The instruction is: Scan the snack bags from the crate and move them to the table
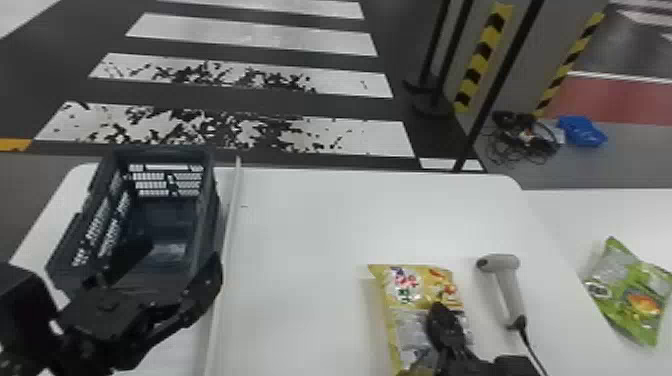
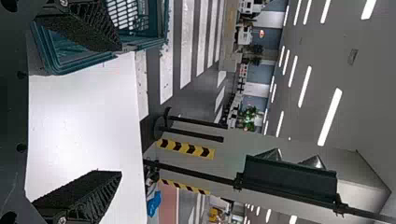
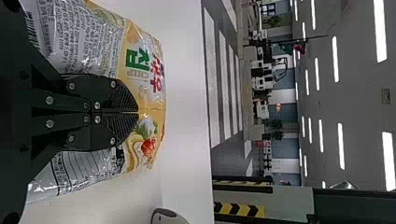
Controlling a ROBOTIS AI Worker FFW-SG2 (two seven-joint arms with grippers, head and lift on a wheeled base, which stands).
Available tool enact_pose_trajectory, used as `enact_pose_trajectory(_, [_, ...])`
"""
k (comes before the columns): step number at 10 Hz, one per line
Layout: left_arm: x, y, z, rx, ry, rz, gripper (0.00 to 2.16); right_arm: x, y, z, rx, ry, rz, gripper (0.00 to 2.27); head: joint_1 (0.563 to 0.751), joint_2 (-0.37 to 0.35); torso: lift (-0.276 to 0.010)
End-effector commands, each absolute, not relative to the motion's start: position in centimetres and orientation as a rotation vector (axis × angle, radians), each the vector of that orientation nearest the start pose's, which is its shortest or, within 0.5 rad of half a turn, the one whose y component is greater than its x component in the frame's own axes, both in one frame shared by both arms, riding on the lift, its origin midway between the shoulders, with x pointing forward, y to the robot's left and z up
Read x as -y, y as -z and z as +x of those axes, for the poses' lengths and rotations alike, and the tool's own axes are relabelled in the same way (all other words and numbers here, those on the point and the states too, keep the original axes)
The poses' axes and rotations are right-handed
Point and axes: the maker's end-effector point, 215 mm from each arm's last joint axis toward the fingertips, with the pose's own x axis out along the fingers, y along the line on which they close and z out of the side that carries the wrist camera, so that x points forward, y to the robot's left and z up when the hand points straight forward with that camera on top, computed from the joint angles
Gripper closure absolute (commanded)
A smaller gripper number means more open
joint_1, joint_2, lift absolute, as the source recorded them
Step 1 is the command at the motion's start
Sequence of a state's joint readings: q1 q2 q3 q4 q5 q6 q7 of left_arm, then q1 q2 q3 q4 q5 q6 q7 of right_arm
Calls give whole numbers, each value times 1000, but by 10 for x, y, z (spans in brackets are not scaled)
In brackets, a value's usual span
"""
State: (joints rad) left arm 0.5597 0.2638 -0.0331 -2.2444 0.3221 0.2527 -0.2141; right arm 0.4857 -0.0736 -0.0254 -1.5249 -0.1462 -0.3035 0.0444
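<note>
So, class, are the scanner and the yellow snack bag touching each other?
Apart. The head view shows a strip of white table running between the scanner and the yellow snack bag.

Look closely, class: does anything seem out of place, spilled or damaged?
Cables lie tangled on the floor beside a blue tray, looking untidy. The nearest floor stripes look worn: dark patches break their white paint. Nothing looks spilled.

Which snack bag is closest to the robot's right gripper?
The yellow bag, left of the scanner. The right gripper is right at it, while the green bag lies farther off, on the scanner's other side.
</note>
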Motion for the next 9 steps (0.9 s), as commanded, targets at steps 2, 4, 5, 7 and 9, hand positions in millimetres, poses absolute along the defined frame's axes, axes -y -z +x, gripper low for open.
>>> enact_pose_trajectory(2, [-151,329,411,-163,430,-119,49,267,503,386,-184,12,53,2240,695,-158,-95])
enact_pose_trajectory(4, [-151,328,411,-158,430,-119,49,265,464,377,-112,10,64,2240,695,-163,-95])
enact_pose_trajectory(5, [-149,328,410,-160,436,-120,49,263,447,369,-87,6,70,2240,695,-164,-95])
enact_pose_trajectory(7, [-146,326,411,-156,439,-123,49,269,431,349,-57,17,85,2240,695,-169,-95])
enact_pose_trajectory(9, [-143,326,410,-155,445,-126,49,263,443,340,-63,12,90,2240,695,-182,-95])
